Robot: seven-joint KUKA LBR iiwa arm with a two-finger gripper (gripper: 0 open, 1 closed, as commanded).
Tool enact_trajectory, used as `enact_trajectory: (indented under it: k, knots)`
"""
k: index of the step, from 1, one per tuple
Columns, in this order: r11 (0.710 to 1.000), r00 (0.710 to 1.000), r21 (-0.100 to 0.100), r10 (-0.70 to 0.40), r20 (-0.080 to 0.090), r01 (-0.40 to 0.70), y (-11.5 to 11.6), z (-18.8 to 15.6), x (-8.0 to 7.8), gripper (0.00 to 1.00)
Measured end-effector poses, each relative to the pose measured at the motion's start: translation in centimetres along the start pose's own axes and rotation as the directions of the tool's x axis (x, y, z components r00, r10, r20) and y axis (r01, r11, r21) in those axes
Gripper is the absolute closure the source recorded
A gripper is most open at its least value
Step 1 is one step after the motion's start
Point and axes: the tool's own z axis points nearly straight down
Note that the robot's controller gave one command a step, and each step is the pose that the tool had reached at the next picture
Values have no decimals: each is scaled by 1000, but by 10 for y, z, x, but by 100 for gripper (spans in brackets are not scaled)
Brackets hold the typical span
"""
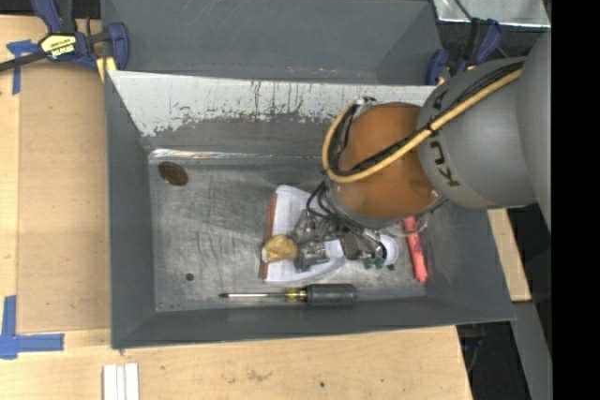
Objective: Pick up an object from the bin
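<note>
In the lower middle, the gripper [317,244] is over a white paper booklet [289,201], beside a small yellowish lump [279,247]; whether it is released or clenched I cannot tell.

The grey arm [492,140] reaches in from the right and bends down. Its orange wrist cover [380,164] sits just above the tool [323,241], which hangs low.

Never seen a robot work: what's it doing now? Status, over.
Gripper low over white booklet, yellowish lump beside it. Hold unclear. Screwdriver and red pen lie close by.
</note>
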Motion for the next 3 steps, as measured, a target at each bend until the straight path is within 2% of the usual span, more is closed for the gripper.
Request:
enact_trajectory:
  k: [1, 2, 3]
  knots:
    - [998, 998, -3, -58, -15, 58, 9, -41, 7, 100]
    - [999, 999, -3, -38, -16, 38, 10, -109, 22, 100]
    - [1000, 1000, -2, -11, -9, 11, 34, -151, -7, 100]
